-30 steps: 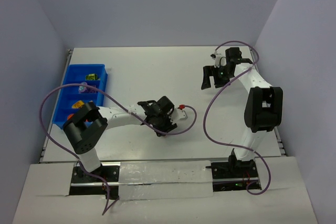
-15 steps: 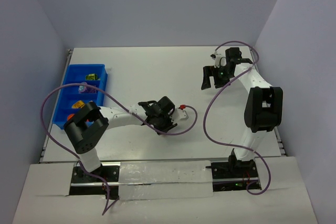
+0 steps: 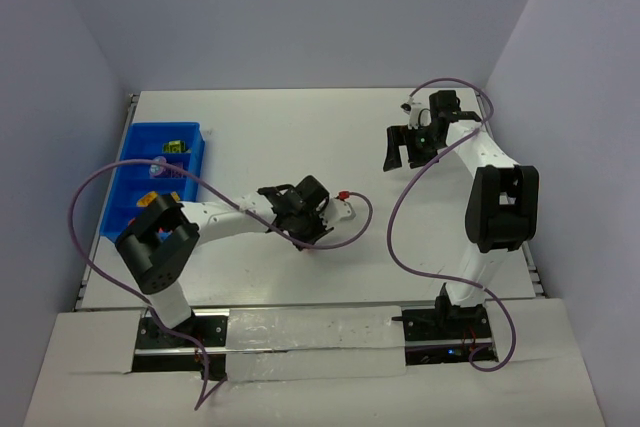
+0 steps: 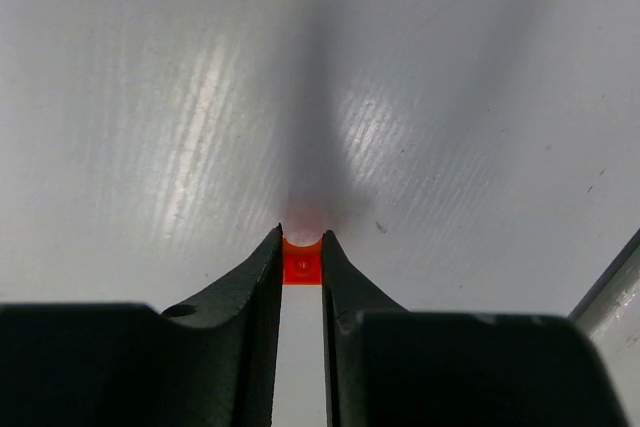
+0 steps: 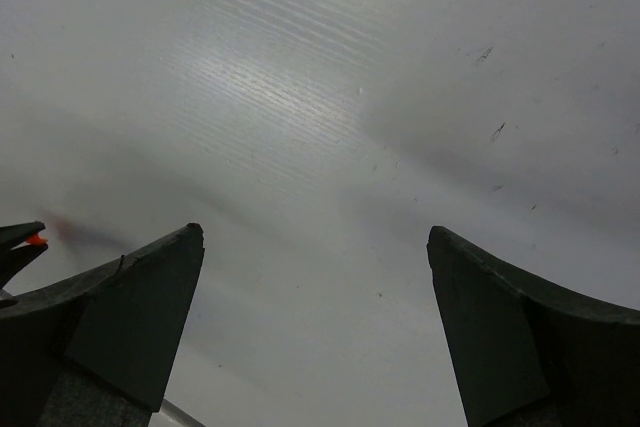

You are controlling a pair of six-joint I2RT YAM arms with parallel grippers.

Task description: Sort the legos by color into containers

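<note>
A tiny orange lego [image 4: 302,263] sits pinched between the fingertips of my left gripper [image 4: 301,242], which is shut on it just above the white table. From the top view that gripper [image 3: 312,237] is at the table's middle front, with the brick hidden under it. The blue tray of containers [image 3: 160,128] lies at the far left and holds a yellow-green lego [image 3: 175,147], a purple one [image 3: 160,162] and an orange one [image 3: 153,197]. My right gripper [image 3: 401,154] hangs open over the back right, nothing between its fingers [image 5: 150,287].
A purple cable [image 3: 360,227] loops over the table beside the left wrist, with a red connector [image 3: 342,193] on it. Another purple cable [image 3: 400,217] hangs from the right arm. The table's right edge [image 3: 535,267] is close behind the right arm.
The left jaws have narrowed onto the orange lego. The left wrist has shifted a little to the left and toward the back. The right arm has not moved.
</note>
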